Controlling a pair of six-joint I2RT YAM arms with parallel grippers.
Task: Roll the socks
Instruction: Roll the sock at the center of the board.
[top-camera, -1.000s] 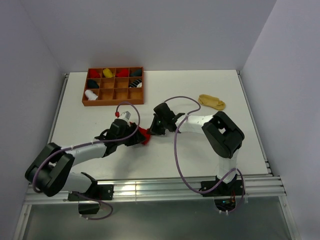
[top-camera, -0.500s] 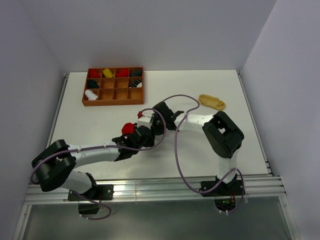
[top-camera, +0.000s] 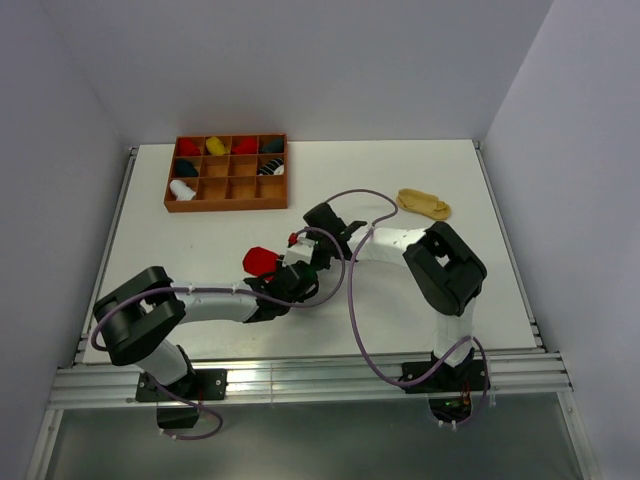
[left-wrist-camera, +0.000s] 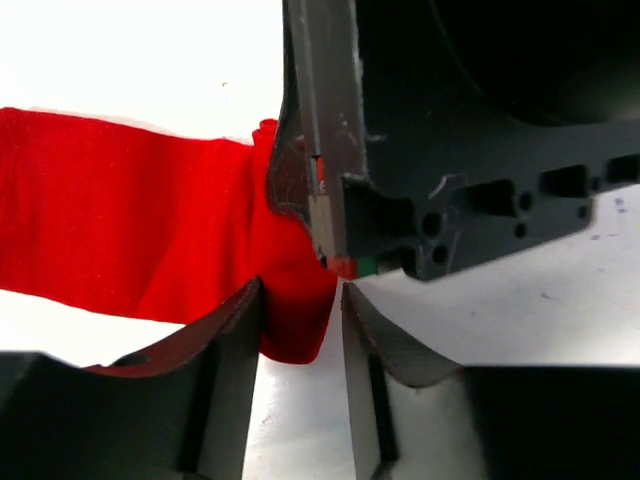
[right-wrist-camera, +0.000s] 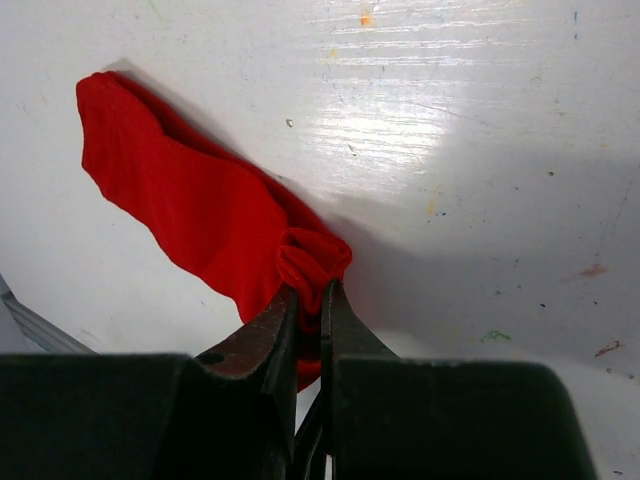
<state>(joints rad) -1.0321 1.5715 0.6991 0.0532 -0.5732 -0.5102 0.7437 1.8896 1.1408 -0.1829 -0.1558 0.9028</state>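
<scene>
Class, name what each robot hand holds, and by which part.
Right hand pinches the red sock by its bunched end; left hand straddles that end, grip unclear.

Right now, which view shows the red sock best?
Right wrist: the red sock lies nearly whole on the table, one bunched end pinched in the right gripper. Left wrist crops it close-up; top external shows only a small red patch.

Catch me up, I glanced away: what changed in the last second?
The left arm's elbow swung right; the left hand is closing on the red sock, whose free end moved left. The right hand stays pinched on the bunched end; tan sock, wooden tray unmoved.
</scene>
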